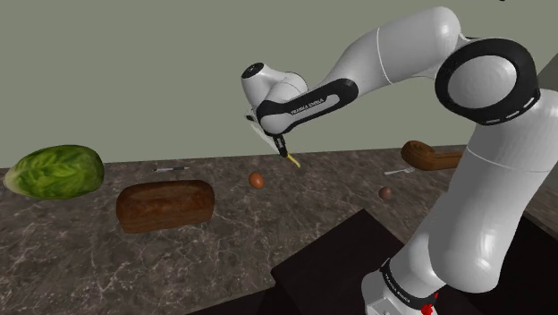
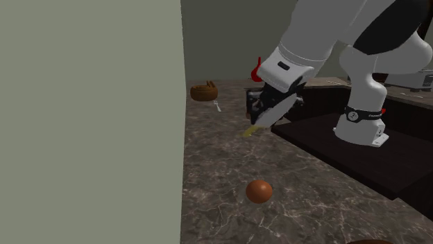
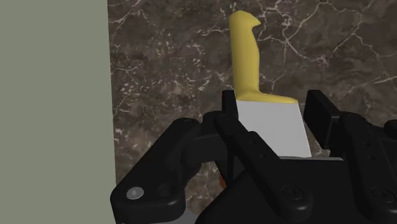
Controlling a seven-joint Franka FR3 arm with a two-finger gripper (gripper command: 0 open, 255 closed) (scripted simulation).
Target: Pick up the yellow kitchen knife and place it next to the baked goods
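Carry step: yellow knife (image 3: 245,57) gripped

Jaws of the gripper (image 3: 273,113) clamp its blade above the counter (image 1: 268,234); next, likely, swing it to the brown loaf (image 1: 165,205), eight o'clock in the shoulder view.

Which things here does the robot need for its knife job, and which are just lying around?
Needed: yellow-handled kitchen knife with grey blade, black fingers clasping it, dark brown bread loaf, second brown loaf.
Lying about: green leafy cabbage, small round brown ball.
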